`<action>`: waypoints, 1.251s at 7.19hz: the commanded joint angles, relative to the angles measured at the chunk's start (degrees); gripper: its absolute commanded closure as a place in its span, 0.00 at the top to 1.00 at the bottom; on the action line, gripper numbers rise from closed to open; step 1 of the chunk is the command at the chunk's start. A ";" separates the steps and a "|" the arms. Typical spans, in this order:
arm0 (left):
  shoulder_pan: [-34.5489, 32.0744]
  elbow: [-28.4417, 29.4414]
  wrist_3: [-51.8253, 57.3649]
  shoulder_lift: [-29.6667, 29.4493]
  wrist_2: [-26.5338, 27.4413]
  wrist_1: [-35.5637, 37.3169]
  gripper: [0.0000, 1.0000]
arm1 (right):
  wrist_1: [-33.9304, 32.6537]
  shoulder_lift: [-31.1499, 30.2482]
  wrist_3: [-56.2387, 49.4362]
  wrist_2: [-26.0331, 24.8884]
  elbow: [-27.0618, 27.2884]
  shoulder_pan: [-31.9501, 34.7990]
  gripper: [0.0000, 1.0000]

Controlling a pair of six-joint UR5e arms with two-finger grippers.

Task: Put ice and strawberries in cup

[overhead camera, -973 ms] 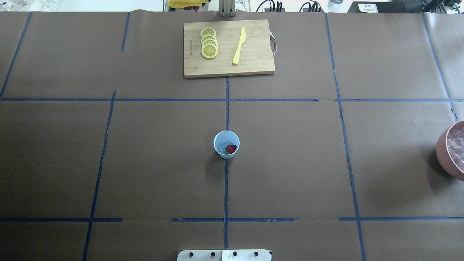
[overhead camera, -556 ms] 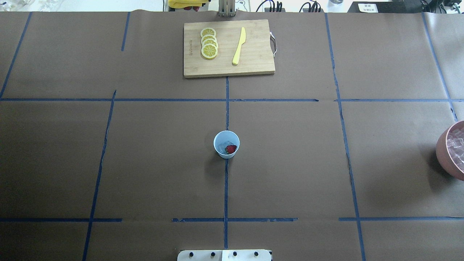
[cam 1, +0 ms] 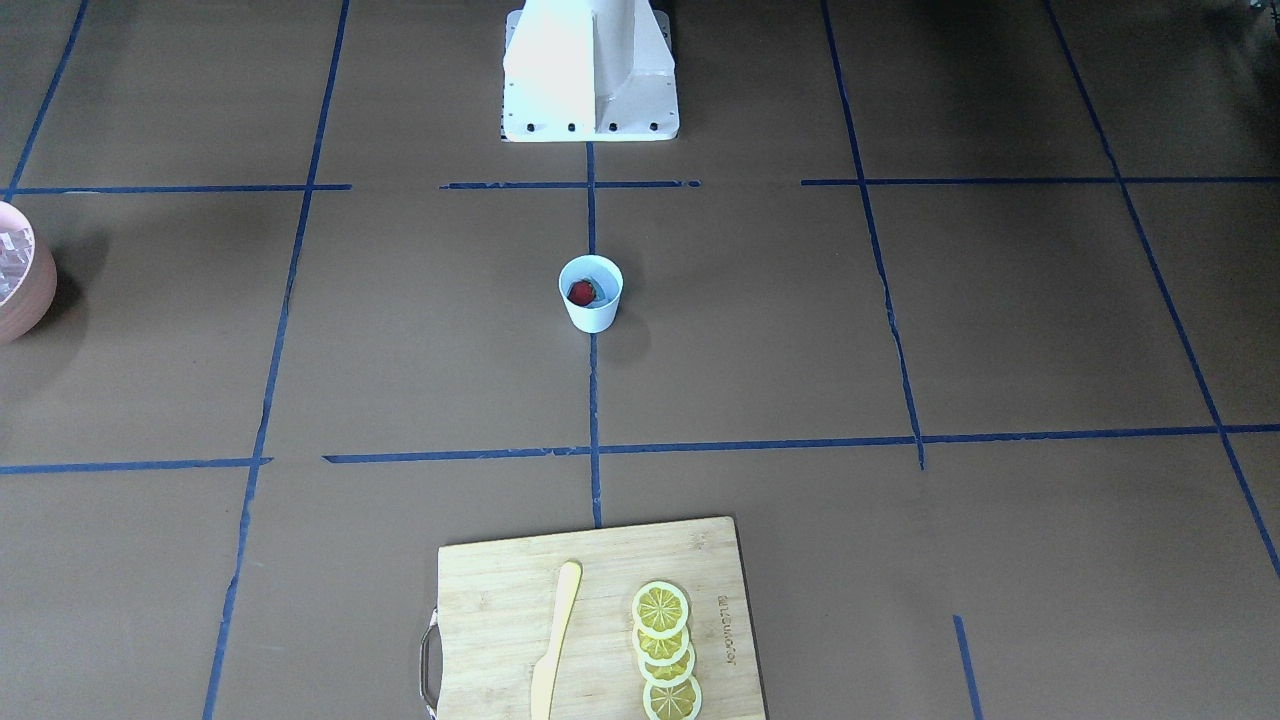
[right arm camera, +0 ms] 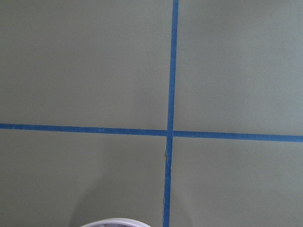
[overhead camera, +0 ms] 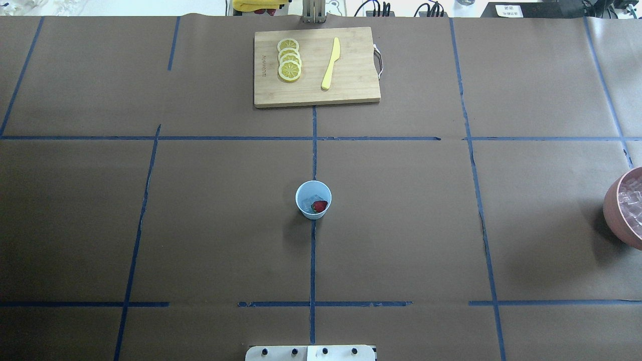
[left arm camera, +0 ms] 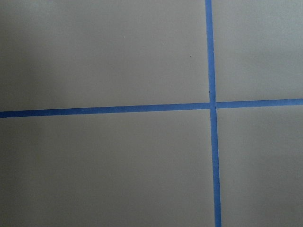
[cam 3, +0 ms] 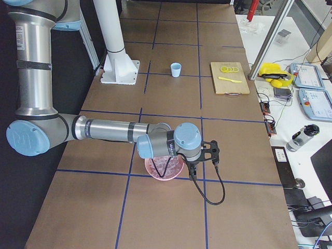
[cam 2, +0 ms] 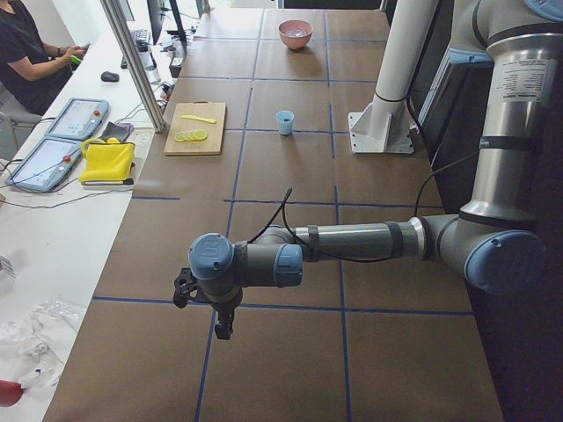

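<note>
The small white cup (overhead camera: 313, 215) with a pale blue inside stands upright at the table's middle, on a blue tape line; it also shows in the front view as the cup (cam 1: 590, 315). Inside it lie a red strawberry (overhead camera: 319, 205) and a clear ice cube (overhead camera: 308, 200). My left gripper (cam 2: 223, 323) hangs over bare table far out on my left, seen only from the side, and I cannot tell its state. My right gripper (cam 3: 193, 170) hangs beside the pink bowl, also seen only from the side, and I cannot tell its state. Both wrist views show only brown paper and tape, save for the bowl's rim at the bottom of the right one.
A pink bowl (overhead camera: 613, 210) holding several ice cubes sits at the table's right edge. At the far middle lies a wooden cutting board (overhead camera: 351, 90) with lemon slices (overhead camera: 289, 60) and a yellow knife (overhead camera: 330, 64). A seated person (cam 2: 31, 53) is beyond the table.
</note>
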 commanded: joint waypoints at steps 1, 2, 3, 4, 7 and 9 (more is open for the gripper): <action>0.15 -0.51 -0.76 -0.10 -0.01 0.17 1.00 | 0.00 -0.04 0.00 0.01 0.06 0.00 0.99; 0.59 -0.68 -2.51 -0.45 -0.01 0.17 1.00 | 0.00 -0.04 0.00 0.10 0.06 0.00 0.99; 1.64 -1.21 -3.22 -0.80 0.08 0.26 1.00 | 0.00 -0.04 0.00 0.10 0.15 0.00 0.99; 2.08 -1.21 -4.10 -0.89 0.08 0.17 1.00 | 0.00 -0.04 0.00 0.10 0.15 0.00 0.99; 2.35 -1.39 -4.11 -0.72 0.00 0.26 1.00 | 0.09 -0.04 0.00 0.18 0.15 0.00 0.99; 2.35 -1.30 -4.11 -0.72 -0.01 0.26 1.00 | 0.00 -0.04 0.00 0.10 0.15 0.00 0.99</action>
